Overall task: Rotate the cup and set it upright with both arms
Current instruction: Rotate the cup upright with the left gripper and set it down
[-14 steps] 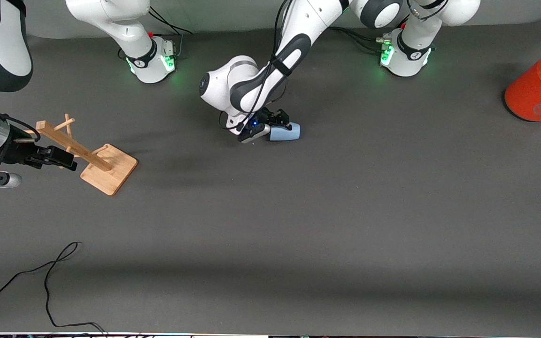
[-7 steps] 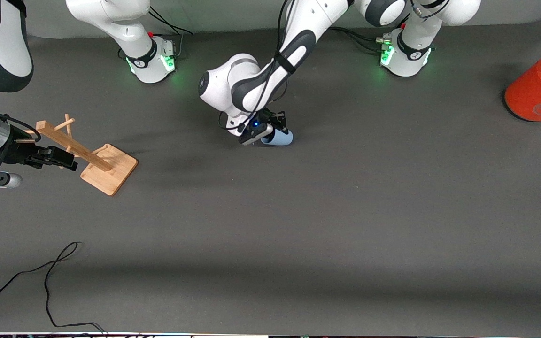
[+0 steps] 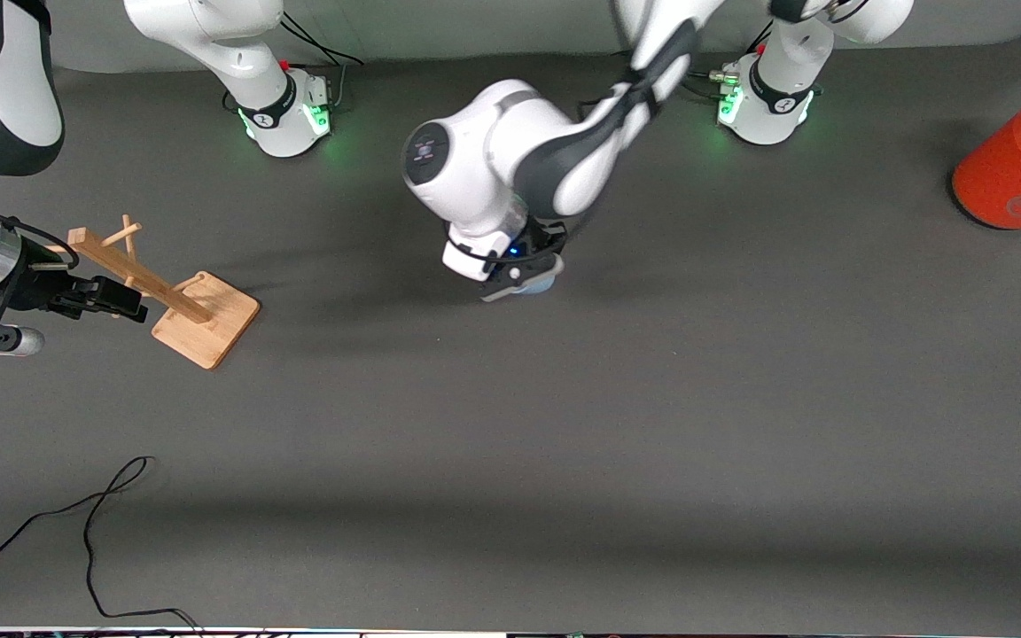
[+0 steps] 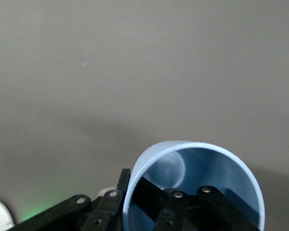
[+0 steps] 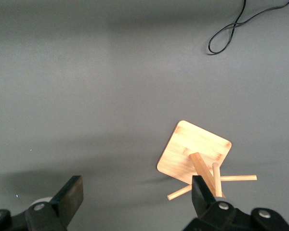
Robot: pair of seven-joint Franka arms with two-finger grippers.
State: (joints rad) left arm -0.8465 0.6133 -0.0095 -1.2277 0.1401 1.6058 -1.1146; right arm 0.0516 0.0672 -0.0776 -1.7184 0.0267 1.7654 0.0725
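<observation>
- Because the cup (image 3: 539,282) had to be turned before it could stand, I had the left gripper (image 3: 524,270) clamped on its rim, one finger (image 4: 176,207) inside the mouth and the other outside the wall, as the left wrist view showed.
- From the front, the cup was mostly hidden under the left wrist, over the middle of the bench (image 3: 564,443), about midway between the two bases; only a sliver of light blue showed. It hung well clear of the bench.
- With a rim pinch like that, I judged the cup could be swung about the grip point, which suits rotating it toward upright; the thin wall looked slippery, so a slide in the fingers was the risk I had in mind.
- My right gripper (image 3: 112,299) waited with its jaws wide apart and nothing between them, over the peg stand (image 3: 200,315) at the right arm's end, presumably kept out of the way until a handover or a steadying touch was wanted.
- Well apart at the left arm's end stood the orange can (image 3: 1016,173), and a loose cable (image 3: 103,523) lay nearer the front camera; neither bore on the move.
</observation>
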